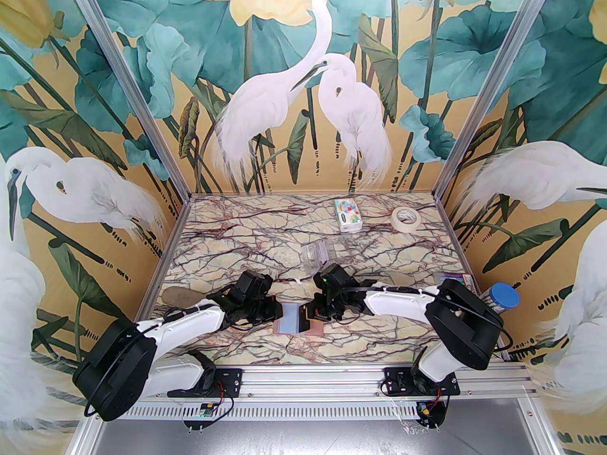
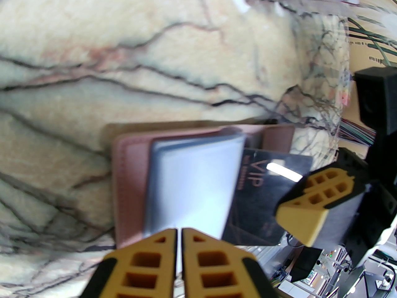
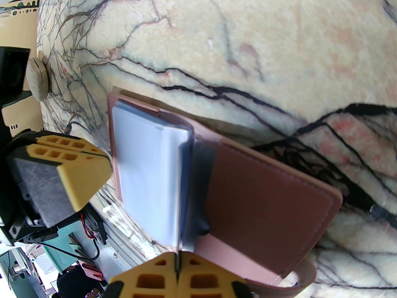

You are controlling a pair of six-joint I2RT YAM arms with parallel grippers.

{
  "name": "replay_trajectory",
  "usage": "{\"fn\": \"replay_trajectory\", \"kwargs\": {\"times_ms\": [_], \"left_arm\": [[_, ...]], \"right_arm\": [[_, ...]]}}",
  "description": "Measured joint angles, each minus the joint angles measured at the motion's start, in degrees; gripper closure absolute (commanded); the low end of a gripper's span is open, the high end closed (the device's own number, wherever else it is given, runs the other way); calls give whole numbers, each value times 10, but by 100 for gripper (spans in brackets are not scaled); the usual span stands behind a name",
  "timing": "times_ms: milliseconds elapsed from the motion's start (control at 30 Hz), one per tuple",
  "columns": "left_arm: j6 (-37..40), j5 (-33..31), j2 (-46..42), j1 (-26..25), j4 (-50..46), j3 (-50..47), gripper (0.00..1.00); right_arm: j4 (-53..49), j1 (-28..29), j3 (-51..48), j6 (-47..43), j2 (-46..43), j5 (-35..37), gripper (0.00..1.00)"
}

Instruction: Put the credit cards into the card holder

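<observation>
My right hand [image 3: 177,259], clamped shut, grips the black plastic credit card [image 2: 263,197], surely stiff and slick, at the open dusty-pink leather card holder [image 3: 263,197] on the worktop [image 3: 263,42]; my left hand [image 2: 179,237] pinches its floppy-looking clear sleeves [image 2: 192,182].

Marble table [image 1: 237,235]: tissue pack [image 1: 350,215] near a tape roll [image 1: 407,217] at the back, clear plastic stand [image 1: 317,255] mid-table, blue-lidded jar [image 1: 502,297] at the right edge, flat brown oval [image 1: 178,295] left

Pink card holder [image 1: 317,331] lies open and flat at 6 o'clock in the top view, its clear sleeves [image 3: 145,178] lifted off it. 1 black VIP card [image 2: 263,197] sits tilted at their 3 o'clock.
</observation>
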Motion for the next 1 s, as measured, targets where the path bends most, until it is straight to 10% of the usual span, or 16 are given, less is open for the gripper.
{"fn": "replay_trajectory", "kwargs": {"times_ms": [1000], "left_arm": [[0, -2, 11, 0, 7, -3, 93]], "right_arm": [[23, 0, -3, 1, 2, 0, 100]]}}
